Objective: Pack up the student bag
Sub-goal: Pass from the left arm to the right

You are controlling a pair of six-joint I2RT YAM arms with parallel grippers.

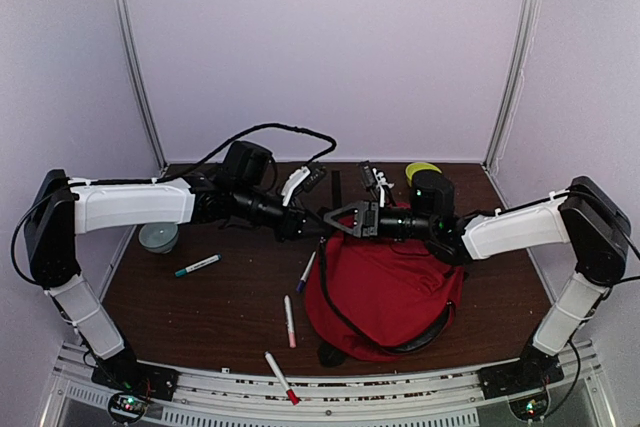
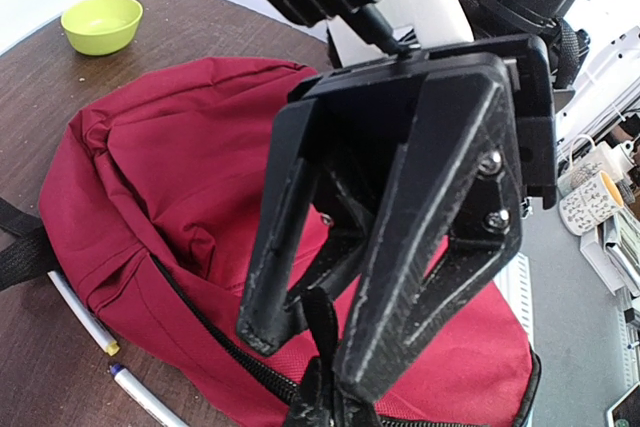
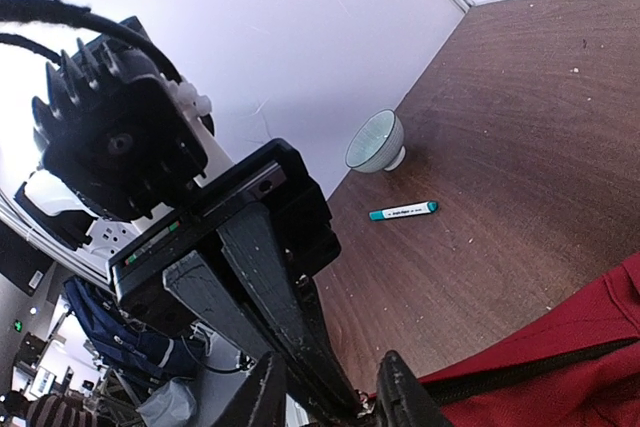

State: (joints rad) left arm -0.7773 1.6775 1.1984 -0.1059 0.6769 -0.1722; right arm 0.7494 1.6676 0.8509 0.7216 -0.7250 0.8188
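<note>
Above the student bag's (image 1: 390,287) left edge, two arms meet: the left gripper (image 1: 312,222) is pinched closed, the right gripper (image 2: 318,352) narrowly parted astride a black tab (image 2: 320,312), grip unclear. The red bag bulges up from the brown table (image 1: 220,297). Left of the bag sit a teal marker (image 3: 403,212), its printed label unreadable, and a pale bowl (image 3: 377,142).

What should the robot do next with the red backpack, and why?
Probably tug the zipper open a little. The red backpack looks zipped shut, the left fingers and right fingers meet at its top, and markers lie outside it.
</note>
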